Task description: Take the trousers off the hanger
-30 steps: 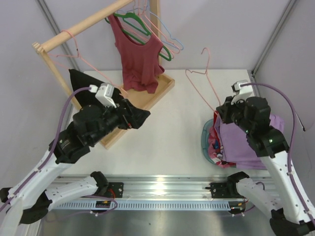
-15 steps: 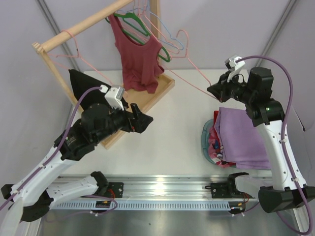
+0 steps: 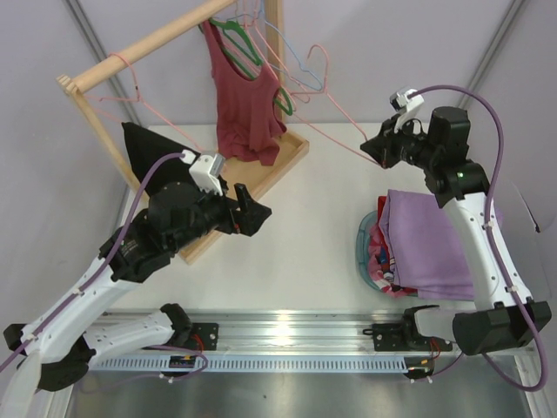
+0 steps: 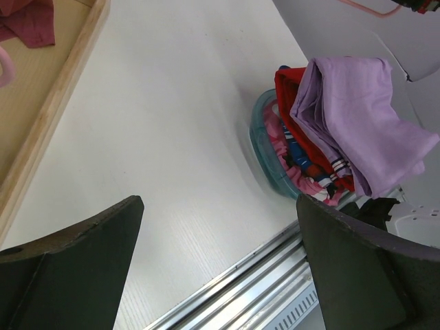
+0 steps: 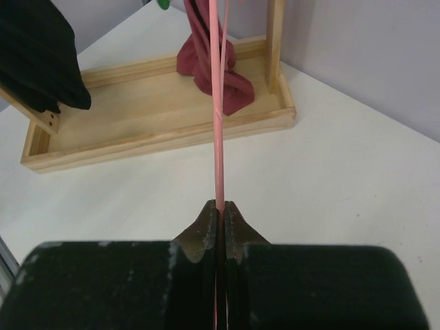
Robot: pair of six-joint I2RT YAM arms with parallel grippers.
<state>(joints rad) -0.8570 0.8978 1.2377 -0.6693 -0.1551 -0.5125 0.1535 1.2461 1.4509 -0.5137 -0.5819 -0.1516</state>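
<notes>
The lilac trousers (image 3: pixel 432 246) lie folded on top of the clothes in the teal basket (image 3: pixel 364 248) at the right; they also show in the left wrist view (image 4: pixel 357 124). The pale pink hanger (image 3: pixel 326 131) is bare and held in the air by my right gripper (image 3: pixel 376 151), which is shut on its wire (image 5: pixel 219 151); its hook reaches toward the wooden rack. My left gripper (image 3: pixel 252 212) is open and empty above the table, with its fingers (image 4: pixel 75 268) spread wide.
A wooden rack (image 3: pixel 148 43) with a tray base (image 3: pixel 270 170) stands at the back left. It holds a maroon top (image 3: pixel 248 104) on a green hanger, a light blue hanger (image 3: pixel 300 74), another pink hanger (image 3: pixel 130 96) and a black garment (image 3: pixel 148 152).
My right gripper has lifted the pink hanger up and to the left toward the rack. The trousers stay on the basket. My left arm has shifted slightly right.
</notes>
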